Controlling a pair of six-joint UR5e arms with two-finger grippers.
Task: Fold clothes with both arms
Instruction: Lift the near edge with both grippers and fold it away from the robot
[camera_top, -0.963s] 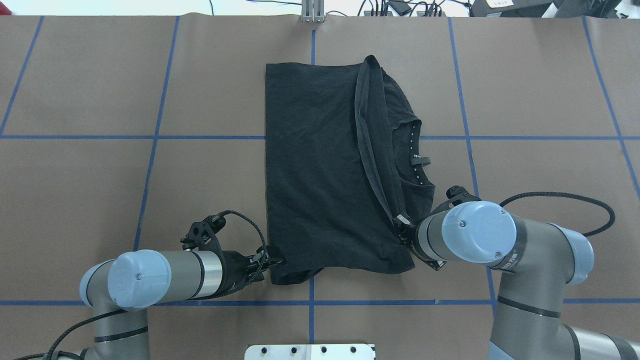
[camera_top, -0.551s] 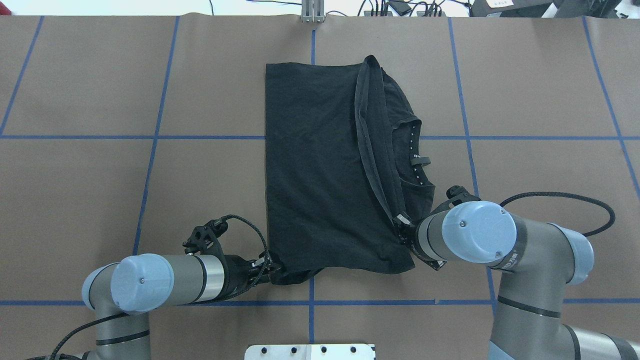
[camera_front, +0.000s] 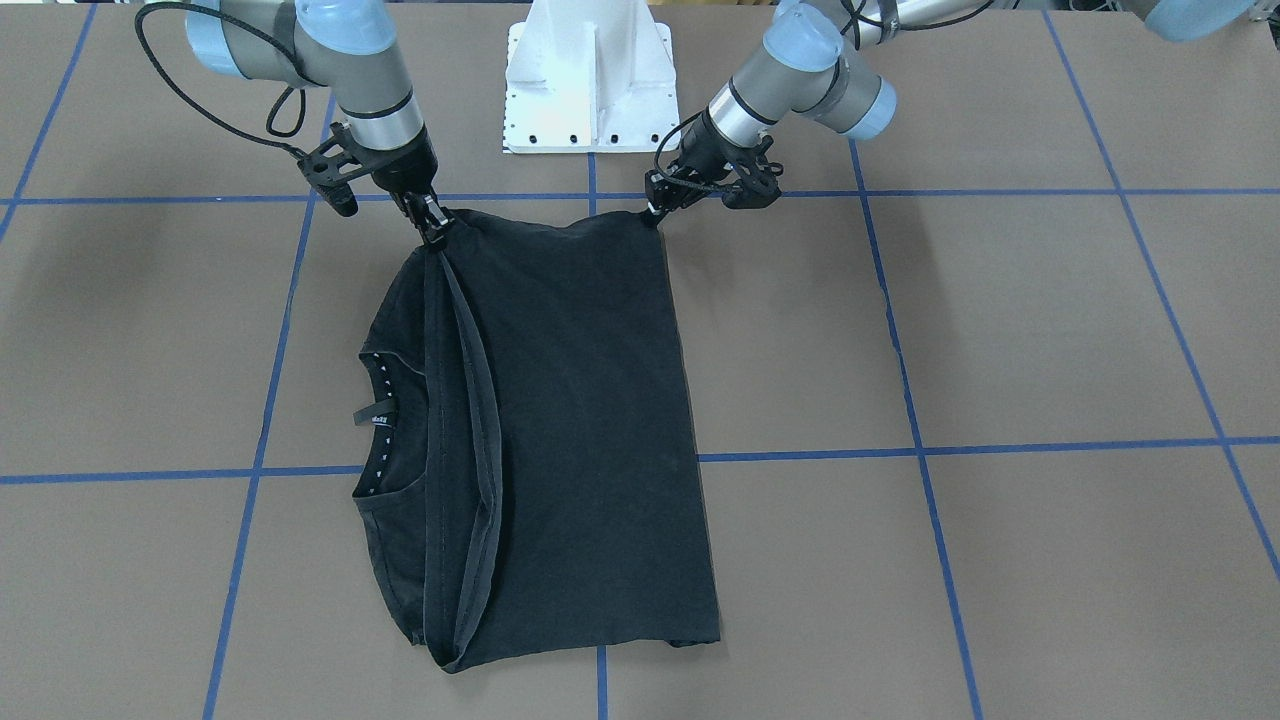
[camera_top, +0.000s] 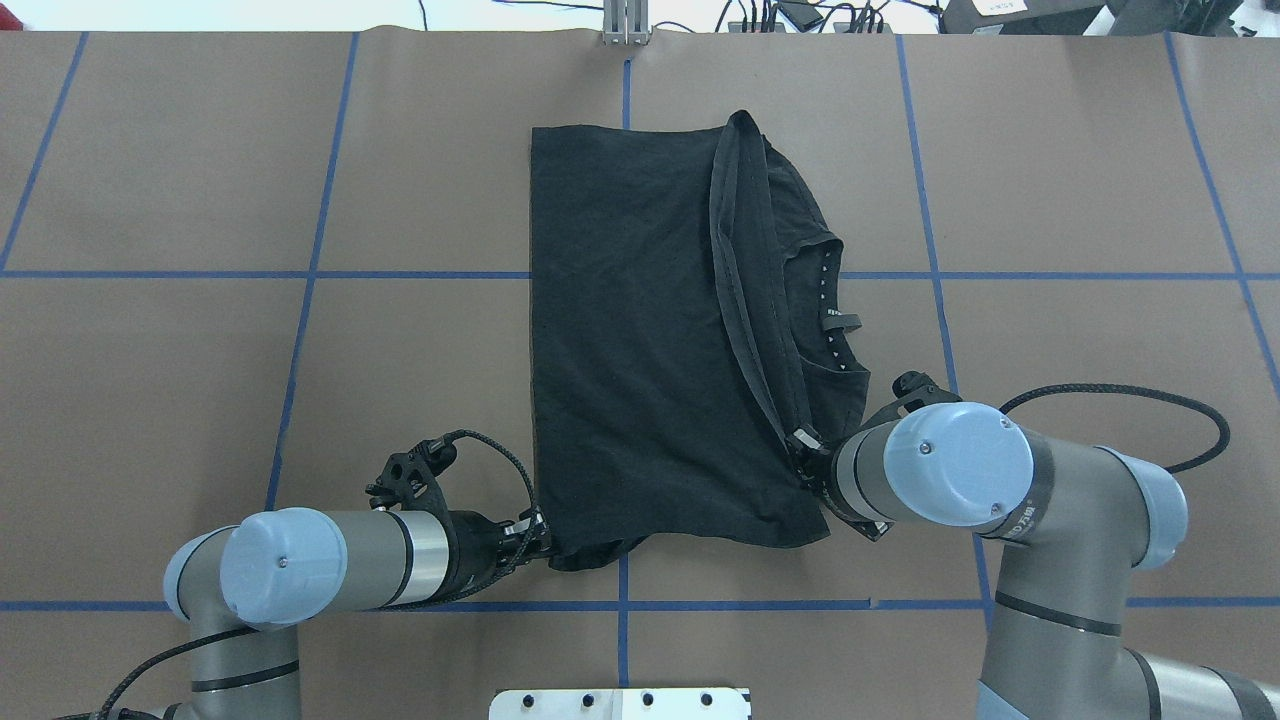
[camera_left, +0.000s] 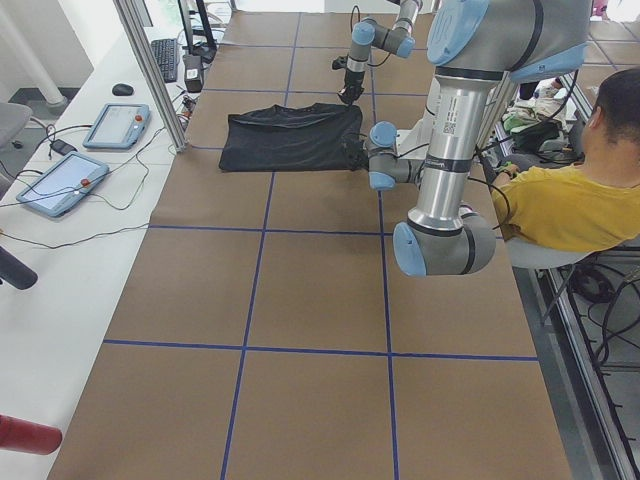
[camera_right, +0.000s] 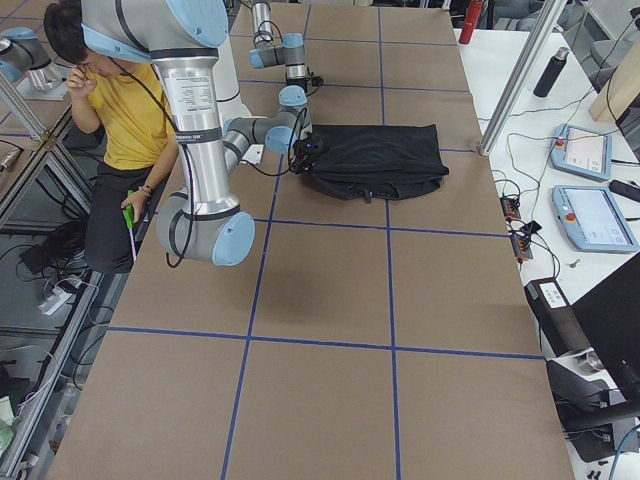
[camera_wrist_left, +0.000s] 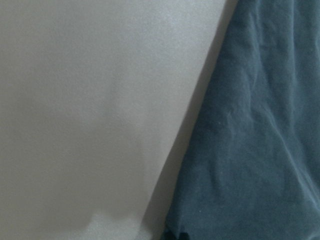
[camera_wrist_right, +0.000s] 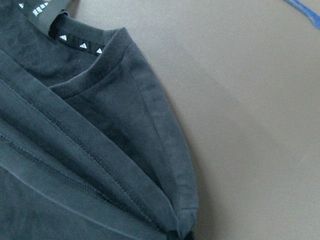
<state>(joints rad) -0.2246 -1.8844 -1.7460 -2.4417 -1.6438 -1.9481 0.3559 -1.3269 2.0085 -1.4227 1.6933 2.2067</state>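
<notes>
one t-shirt (camera_top: 630, 330), two corners clamped, one each by left gripper (camera_front: 653, 212), right gripper (camera_front: 435, 230).

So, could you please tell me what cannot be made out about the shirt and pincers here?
T-shirt print: in no view; the folded cloth hides it.
Left pincer grip: overhead, black tips blend into black cloth; wrist view shows none.
Right pincer grip: overhead, its own wrist covers it; front-facing view shows it.

The T-shirt (camera_top: 630, 330) is soft matt black cloth; the table covering (camera_top: 160, 400) is smooth, matt brown.
</notes>
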